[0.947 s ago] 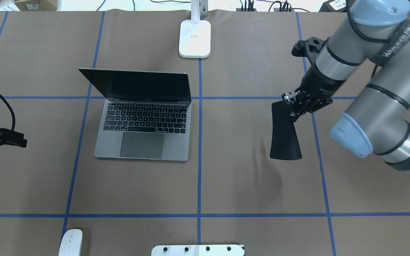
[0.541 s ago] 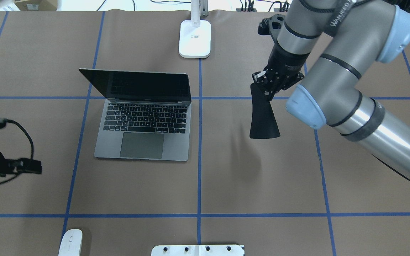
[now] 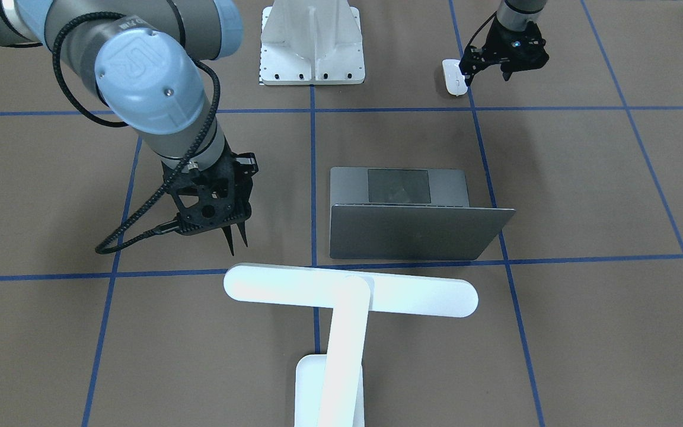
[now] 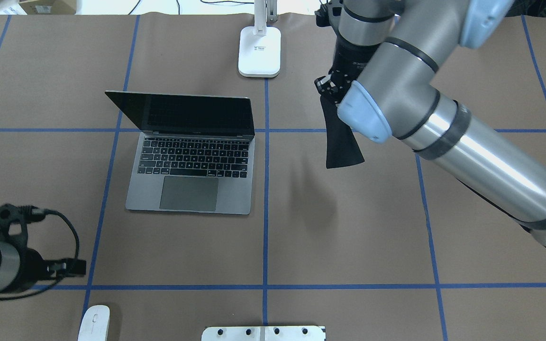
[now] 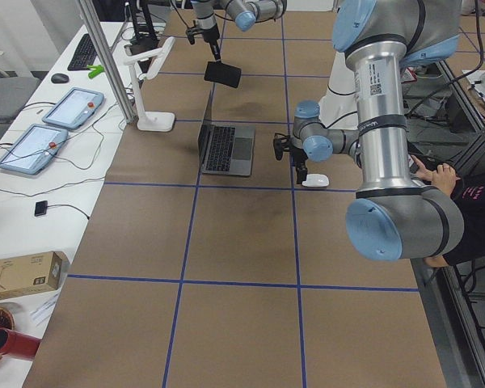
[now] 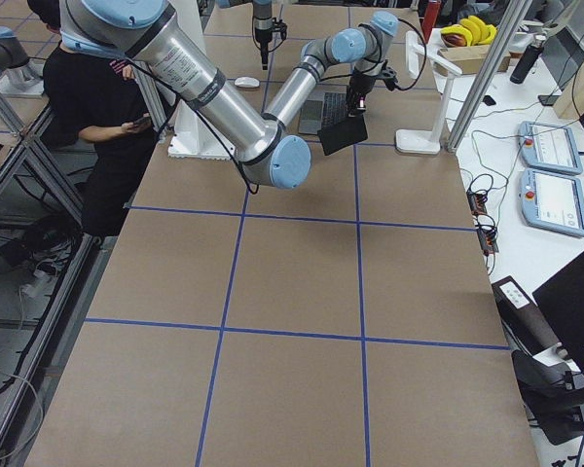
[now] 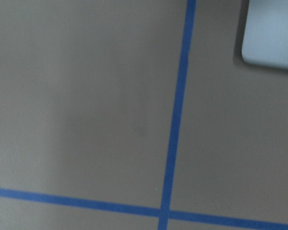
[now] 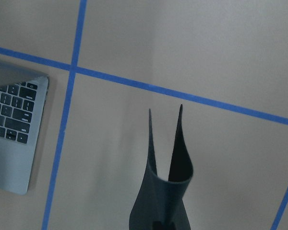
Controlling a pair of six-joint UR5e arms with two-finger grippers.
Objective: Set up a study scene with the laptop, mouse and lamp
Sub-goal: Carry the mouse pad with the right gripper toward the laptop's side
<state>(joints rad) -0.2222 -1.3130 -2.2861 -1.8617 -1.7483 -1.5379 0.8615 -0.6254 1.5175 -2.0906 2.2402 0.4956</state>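
Observation:
The laptop (image 4: pixel 190 182) stands open left of the table's middle; its lid back faces the front view (image 3: pixel 404 231). The white lamp (image 3: pixel 350 290) stands at the far edge, its base (image 4: pixel 259 52) beyond the laptop. The white mouse (image 4: pixel 94 323) lies at the near left edge. My right gripper (image 4: pixel 326 92) is shut on a thin black mat (image 4: pixel 341 142) that hangs curled above the table right of the laptop, also in the right wrist view (image 8: pixel 165 191). My left gripper (image 3: pixel 487 74) is open, just beside the mouse (image 3: pixel 453 77).
A white ribbed mount (image 3: pixel 312 41) with a bolted plate (image 4: pixel 263 333) sits at the near middle edge. Blue tape lines grid the brown table. A person (image 6: pixel 97 88) sits behind the robot. The left wrist view shows bare table and a white corner (image 7: pixel 271 33).
My right arm has carried the black mat left and toward the far edge, closer to the lamp base. My left gripper has moved toward the near edge, closer to the mouse.

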